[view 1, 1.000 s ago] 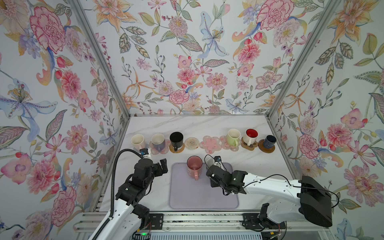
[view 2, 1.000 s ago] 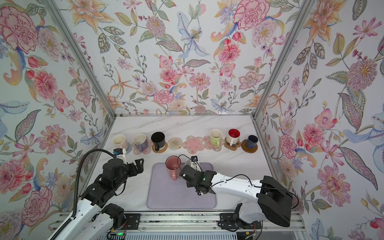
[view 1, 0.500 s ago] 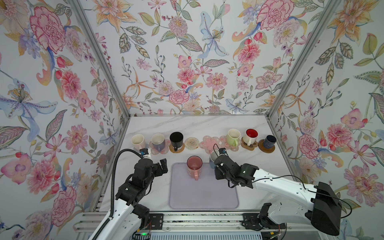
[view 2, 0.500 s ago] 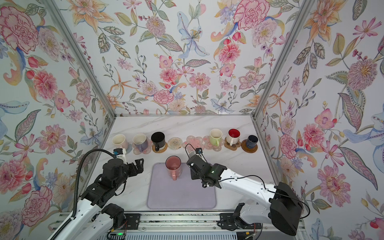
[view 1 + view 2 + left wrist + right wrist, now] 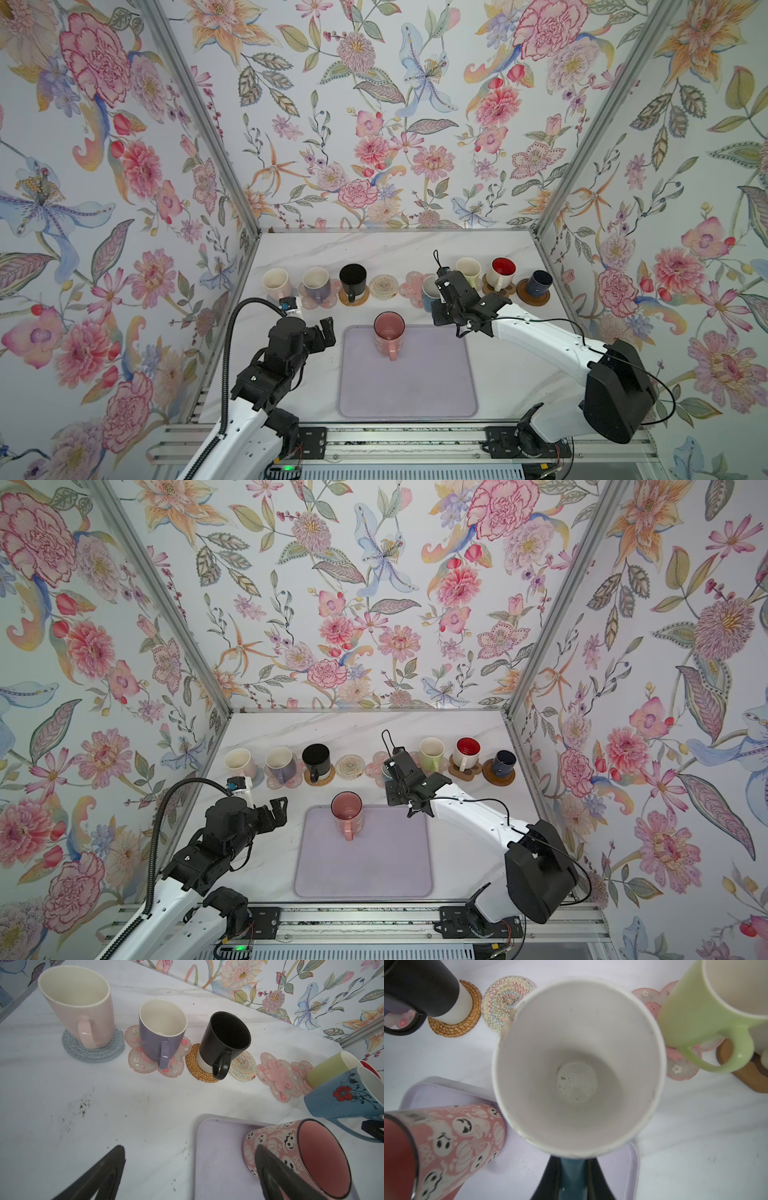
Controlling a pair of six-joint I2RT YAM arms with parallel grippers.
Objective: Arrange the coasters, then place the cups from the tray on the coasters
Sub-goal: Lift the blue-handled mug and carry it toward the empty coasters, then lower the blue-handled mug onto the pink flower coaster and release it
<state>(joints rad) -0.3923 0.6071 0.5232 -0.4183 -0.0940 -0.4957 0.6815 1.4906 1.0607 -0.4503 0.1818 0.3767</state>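
And the right arm has come off the tray: a second ago it was beside the pink mug, now it's out past the tray's far edge, up at the coaster row. The left arm hasn't budged.

Closest in, the right claw (image 5: 572, 1180) is clamped tight on the dark blue handle, and the blue mug (image 5: 577, 1064) hangs straight ahead of the jaws, mouth up at the wrist camera. It looks like glazed ceramic: stiff, slick and heavy enough to swing on a handle-only grip. There's a rough chip in the rim (image 5: 508, 1022), so it's brittle; I'd set it down gently. The handle is the sensible hold, since the body looks too wide for these jaws.

Just behind the claw lies the tray (image 5: 631, 1159), with the pink mug (image 5: 463, 1142) standing on it off to one side, the last one there.

Ahead of the mug, a bare pink flower coaster (image 5: 278, 1076) looks like the landing spot. I can't tell whether the base is clear of the table. The beige woven coaster (image 5: 506, 999) waits empty next along, and the green mug (image 5: 695, 1012) sits close on the other side: tight clearance.

Farthest off, the left claw (image 5: 190, 1153) hovers wide open and empty near the tray's corner.
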